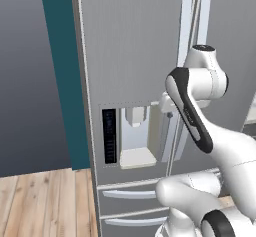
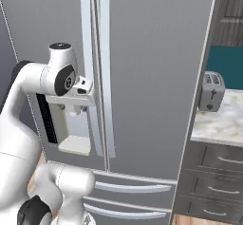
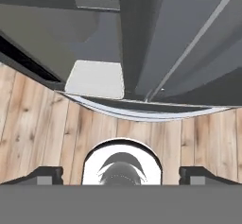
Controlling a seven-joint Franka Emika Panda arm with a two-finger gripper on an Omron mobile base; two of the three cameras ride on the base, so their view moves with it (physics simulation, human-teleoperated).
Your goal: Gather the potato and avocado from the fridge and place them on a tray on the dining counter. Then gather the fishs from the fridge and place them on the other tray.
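Note:
The fridge (image 1: 135,51) stands shut, its two grey doors meeting at the long vertical handles (image 2: 97,77). My gripper (image 2: 77,106) hangs in front of the left door, beside the left handle and above the water dispenser (image 1: 134,136). It points downward. In the hand view the two fingertips (image 3: 47,174) sit far apart, so the gripper (image 3: 122,173) is open with nothing between them. The same hand (image 1: 167,110) is seen from the other side, close to the handle. The potato, avocado, fishs, both trays and the dining counter are out of view.
A marbled counter (image 2: 216,124) with a toaster (image 2: 211,92) and dark drawers adjoins the fridge on the right. A teal panel (image 1: 62,76) borders the fridge on the left. The fridge's lower drawers (image 2: 128,187) have curved handles. Wooden floor (image 1: 45,201) lies below.

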